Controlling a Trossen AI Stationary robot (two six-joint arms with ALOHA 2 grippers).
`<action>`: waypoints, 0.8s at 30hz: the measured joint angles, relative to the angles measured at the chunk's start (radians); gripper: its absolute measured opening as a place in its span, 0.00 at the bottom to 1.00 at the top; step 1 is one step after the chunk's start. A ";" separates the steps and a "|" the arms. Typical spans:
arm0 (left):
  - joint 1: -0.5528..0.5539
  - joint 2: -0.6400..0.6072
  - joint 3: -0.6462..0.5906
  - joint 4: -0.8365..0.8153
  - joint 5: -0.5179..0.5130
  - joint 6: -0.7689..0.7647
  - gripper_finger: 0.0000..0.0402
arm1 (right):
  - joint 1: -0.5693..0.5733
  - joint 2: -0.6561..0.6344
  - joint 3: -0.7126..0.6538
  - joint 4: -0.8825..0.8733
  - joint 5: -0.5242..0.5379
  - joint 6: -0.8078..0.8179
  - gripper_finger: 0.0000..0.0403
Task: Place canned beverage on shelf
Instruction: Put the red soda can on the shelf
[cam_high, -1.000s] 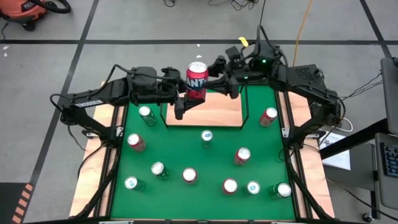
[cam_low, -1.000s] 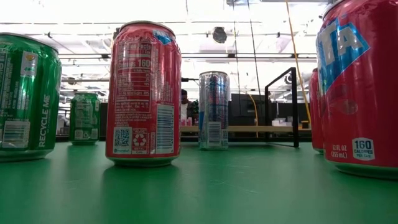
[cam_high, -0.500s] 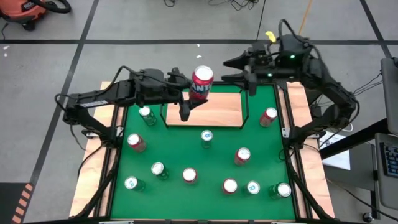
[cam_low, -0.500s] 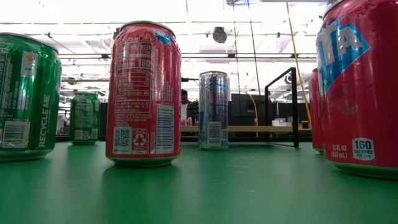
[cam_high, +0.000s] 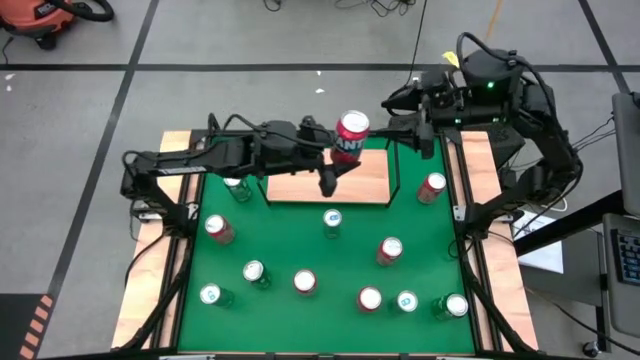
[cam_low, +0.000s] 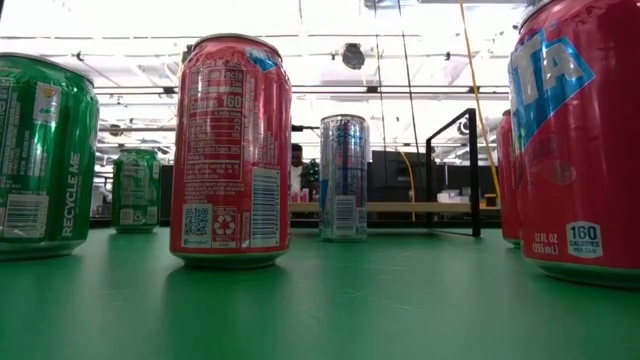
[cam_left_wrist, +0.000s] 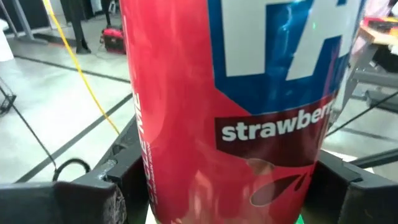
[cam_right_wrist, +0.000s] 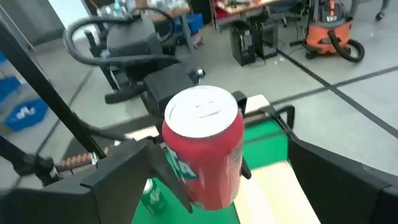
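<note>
1. High view: the left gripper (cam_high: 338, 160) holds one red can (cam_high: 349, 137) upright above the far right part of the shelf (cam_high: 330, 180), clear of the board.
2. Left wrist view: the can (cam_left_wrist: 242, 106) fills the frame, a dark finger (cam_left_wrist: 87, 196) pressed to each side; its label reads "strawberry".
3. The right gripper (cam_high: 412, 115) hangs beyond the shelf's far right corner, jaws spread wide and empty, close to the can.
4. Right wrist view: the can (cam_right_wrist: 202, 146) stands ahead between that gripper's two fingers (cam_right_wrist: 339, 180), untouched by them.
5. No can stands on the shelf.
6. On the green mat (cam_high: 300, 250) I count eleven standing cans: one near each end of the shelf, nine nearer the front.
7. Low view: six cans can be made out, two green, three red, one silver (cam_low: 344, 177).
</note>
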 joint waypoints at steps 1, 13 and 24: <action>0.000 0.010 0.000 -0.001 -0.006 0.000 0.72 | -0.001 0.003 0.001 -0.008 0.001 -0.009 0.92; -0.001 0.082 0.001 0.050 -0.138 -0.025 0.72 | -0.026 0.071 0.000 -0.125 -0.003 -0.113 0.92; -0.004 0.110 0.002 0.069 -0.182 -0.021 0.72 | -0.073 0.117 0.000 -0.129 -0.088 -0.218 0.88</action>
